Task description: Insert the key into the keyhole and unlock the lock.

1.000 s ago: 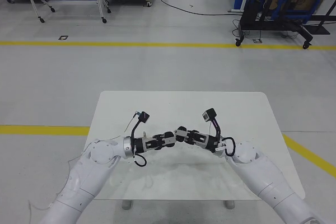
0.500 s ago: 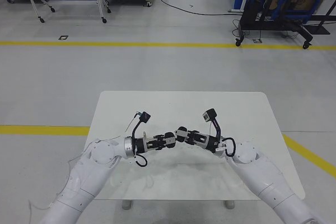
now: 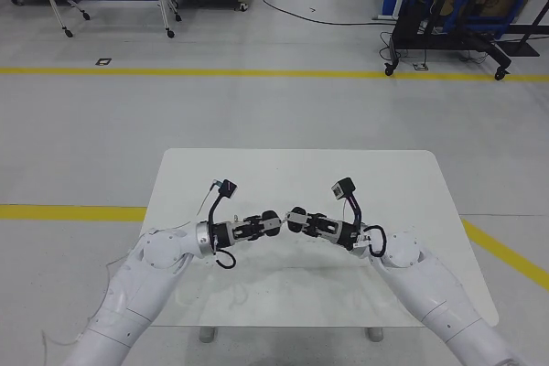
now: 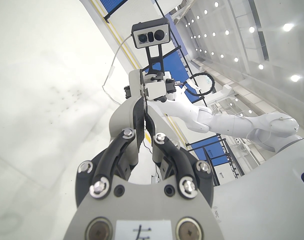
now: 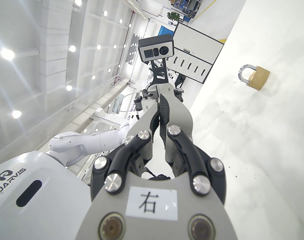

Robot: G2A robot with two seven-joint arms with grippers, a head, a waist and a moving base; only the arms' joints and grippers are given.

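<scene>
While left pincer (image 4: 143, 96), right pincer (image 5: 158, 92) sit clenched, lock (image 5: 258, 77) flat, shackle (image 5: 243, 72) toward table (image 5: 233, 38) edge

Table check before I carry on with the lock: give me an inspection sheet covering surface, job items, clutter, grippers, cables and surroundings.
Surface: white table, faintly smudged.
Job's things: brass padlock with a silver shackle, lying on the table, apart from both grippers. Whether either gripper holds the key cannot be told.
Clutter: small dark specks on the surface near the padlock.
Grippers: left gripper and right gripper both shut, tip to tip above the table's middle.
Cables: black cable loop at the left wrist, another at the right.
Surroundings: yellow floor lines; wheeled frame beyond the table.
</scene>
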